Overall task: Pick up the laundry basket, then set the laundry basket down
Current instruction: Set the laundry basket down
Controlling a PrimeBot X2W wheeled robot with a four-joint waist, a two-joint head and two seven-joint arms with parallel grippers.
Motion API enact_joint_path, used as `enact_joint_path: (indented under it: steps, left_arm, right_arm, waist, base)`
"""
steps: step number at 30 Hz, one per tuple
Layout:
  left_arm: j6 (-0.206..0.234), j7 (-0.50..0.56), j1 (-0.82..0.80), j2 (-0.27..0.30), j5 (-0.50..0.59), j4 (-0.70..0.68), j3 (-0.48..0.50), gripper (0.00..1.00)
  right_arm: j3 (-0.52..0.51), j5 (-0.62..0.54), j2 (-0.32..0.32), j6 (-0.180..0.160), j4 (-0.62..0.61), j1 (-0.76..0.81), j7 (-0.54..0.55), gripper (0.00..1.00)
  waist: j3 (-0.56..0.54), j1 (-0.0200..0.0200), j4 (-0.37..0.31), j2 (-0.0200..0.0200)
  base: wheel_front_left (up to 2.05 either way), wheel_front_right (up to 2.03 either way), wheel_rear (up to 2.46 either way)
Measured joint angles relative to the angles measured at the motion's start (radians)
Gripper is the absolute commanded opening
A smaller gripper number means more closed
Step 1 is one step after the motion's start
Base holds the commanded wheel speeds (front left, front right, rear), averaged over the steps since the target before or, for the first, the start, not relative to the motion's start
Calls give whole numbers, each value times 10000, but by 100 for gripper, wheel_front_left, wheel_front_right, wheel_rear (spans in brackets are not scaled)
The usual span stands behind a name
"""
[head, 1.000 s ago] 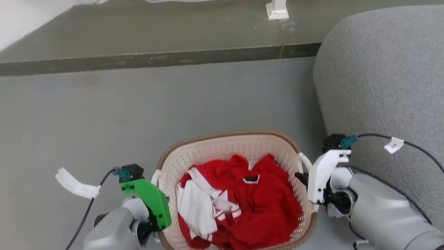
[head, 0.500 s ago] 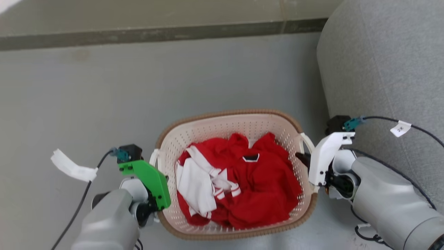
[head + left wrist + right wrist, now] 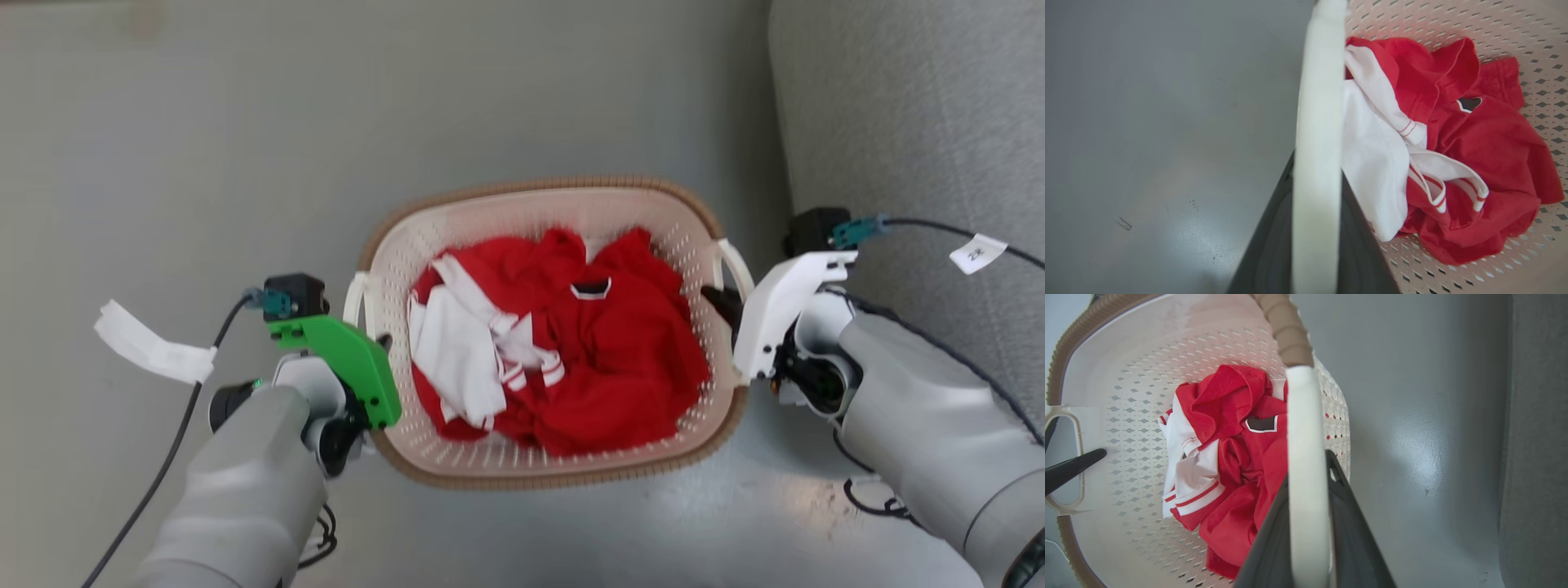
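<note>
The laundry basket [image 3: 539, 186], cream perforated plastic with a brown woven-look rim, sits between my two arms and holds red and white clothes [image 3: 571, 351]. My left gripper [image 3: 371, 343] is shut on the basket's left loop handle [image 3: 353, 298]. In the left wrist view that white handle [image 3: 1316, 122] runs between the dark fingers [image 3: 1274, 245]. My right gripper [image 3: 722, 304] is shut on the right handle [image 3: 735, 265]. The right wrist view shows this handle [image 3: 1304, 428] clamped between its fingers [image 3: 1351, 531]. I cannot tell whether the basket's bottom touches the floor.
A grey sofa [image 3: 914, 122] stands close on the right, just beyond my right arm. Grey floor [image 3: 204, 163] stretches ahead and to the left. Black cables and a white tag [image 3: 147, 351] trail from my wrists.
The whole picture has slid upward as the camera tilted down; the dark step edge has left the top. Both grippers stay shut on the basket handles, and the basket looks closer.
</note>
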Motion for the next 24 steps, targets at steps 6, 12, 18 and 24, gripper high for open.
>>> enact_joint_path:
  steps: [6, 12, 18, 24]
  left_arm:
    - [125, -447, -464, -4, 100, -98, -38, 0]
    - [224, -832, -833, 0, 157, -236, -109, 0]
    - [349, -1195, -1008, 6, 194, -224, -159, 0]
    - [454, -1540, -1368, 13, 194, -234, -144, 0]
  right_arm:
    - [-21, -2, -121, 0, -113, -401, -441, 0]
    - [-27, -4, -238, 0, -205, -599, -888, 0]
    - [12, -4, -261, 0, -309, -747, -1271, 0]
    - [-8, -10, -274, 0, -336, -1038, -1781, 0]
  waist:
    - [794, 0, -19, 0]
    - [1585, 1, -35, 0]
    - [2317, 1, -39, 0]
    - [2984, 1, -27, 0]
  base:
    - [0, 0, 0]
    - [0, 0, 0]
    - [0, 0, 0]
    - [0, 0, 0]
